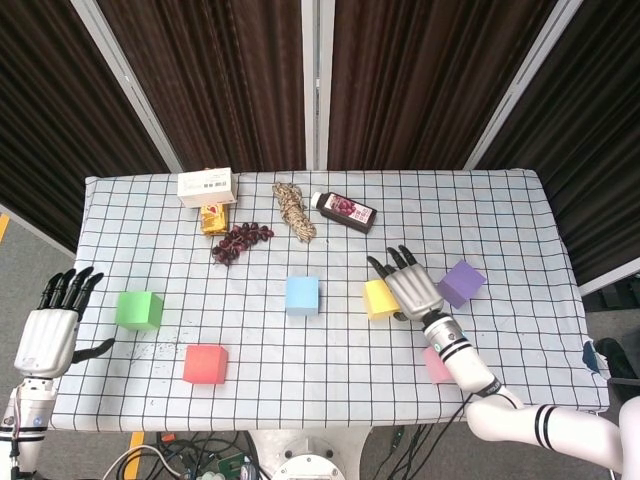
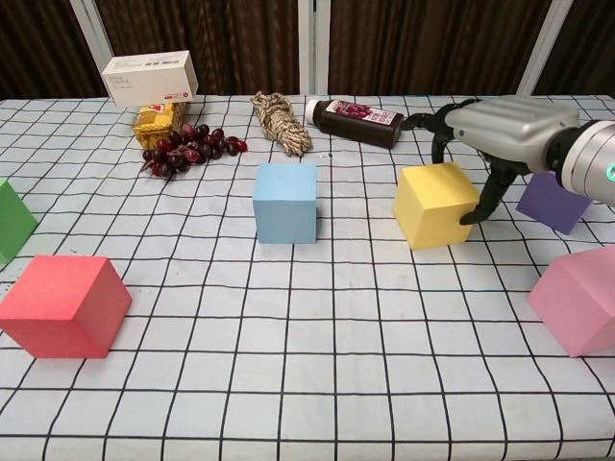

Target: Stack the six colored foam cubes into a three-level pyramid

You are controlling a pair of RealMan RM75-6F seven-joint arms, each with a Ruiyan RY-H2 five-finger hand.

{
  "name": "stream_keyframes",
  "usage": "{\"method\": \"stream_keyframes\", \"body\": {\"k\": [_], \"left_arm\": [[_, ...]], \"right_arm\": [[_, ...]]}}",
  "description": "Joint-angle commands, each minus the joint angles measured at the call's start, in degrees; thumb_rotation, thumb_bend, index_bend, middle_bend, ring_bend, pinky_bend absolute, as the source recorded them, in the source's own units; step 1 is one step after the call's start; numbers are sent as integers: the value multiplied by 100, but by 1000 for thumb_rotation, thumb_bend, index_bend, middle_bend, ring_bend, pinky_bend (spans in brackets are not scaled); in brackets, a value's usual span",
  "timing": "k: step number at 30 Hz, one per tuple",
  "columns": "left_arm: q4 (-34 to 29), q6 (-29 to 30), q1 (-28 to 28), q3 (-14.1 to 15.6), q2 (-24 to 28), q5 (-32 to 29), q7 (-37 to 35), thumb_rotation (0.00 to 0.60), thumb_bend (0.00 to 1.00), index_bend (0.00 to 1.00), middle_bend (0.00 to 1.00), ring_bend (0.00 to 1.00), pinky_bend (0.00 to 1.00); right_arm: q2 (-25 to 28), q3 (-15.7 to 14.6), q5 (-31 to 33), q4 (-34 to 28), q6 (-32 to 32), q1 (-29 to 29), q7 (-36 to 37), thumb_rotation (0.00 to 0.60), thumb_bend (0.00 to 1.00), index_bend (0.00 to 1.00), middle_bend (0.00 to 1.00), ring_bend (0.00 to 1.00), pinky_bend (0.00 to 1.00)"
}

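Observation:
The yellow cube (image 1: 377, 299) (image 2: 434, 204) sits right of centre on the checked cloth. My right hand (image 1: 407, 286) (image 2: 502, 132) hovers over its right side with fingers spread; the thumb hangs by the cube's right face, and thumb and fingers are closing on the cube. The purple cube (image 1: 461, 283) (image 2: 553, 203) lies just right of that hand. The pink cube (image 1: 437, 366) (image 2: 578, 299) is near the front edge, partly behind my right forearm. Blue cube (image 1: 302, 295) (image 2: 285, 202) is at centre, red cube (image 1: 205, 364) (image 2: 63, 304) front left, green cube (image 1: 138, 310) (image 2: 12, 220) far left. My left hand (image 1: 50, 331) hangs open off the table's left edge.
Along the back stand a white box (image 1: 207, 185) (image 2: 151, 77), a gold packet (image 1: 213, 218), dark grapes (image 1: 240, 240) (image 2: 188, 149), a rope bundle (image 1: 294, 211) (image 2: 280, 122) and a dark bottle (image 1: 345, 211) (image 2: 356, 121) lying on its side.

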Motion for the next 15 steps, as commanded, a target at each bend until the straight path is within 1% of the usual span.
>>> {"method": "stream_keyframes", "body": {"k": [1, 5, 8, 11, 15], "left_arm": [[-9, -10, -2, 5, 10, 3, -33, 600, 0, 101, 54, 0, 59], [-11, -25, -4, 5, 35, -5, -93, 600, 0, 101, 54, 0, 59], [5, -11, 6, 8, 24, 0, -132, 600, 0, 100, 54, 0, 59], [35, 4, 24, 28, 5, 15, -180, 600, 0, 100, 54, 0, 59], [105, -1, 46, 43, 8, -5, -281, 600, 0, 100, 54, 0, 59]], "right_arm": [[-25, 51, -125, -17, 164, -12, 165, 600, 11, 0, 457, 96, 0], [44, 147, -151, -186, 351, -65, 367, 600, 23, 0, 564, 155, 0], [4, 243, 172, -397, 383, -41, 232, 600, 25, 0, 605, 188, 0], [-94, 321, 527, -610, 400, 44, -14, 600, 42, 0, 622, 208, 0], [-294, 355, 1000, -678, 497, 203, -510, 600, 44, 0, 623, 208, 0]]}}
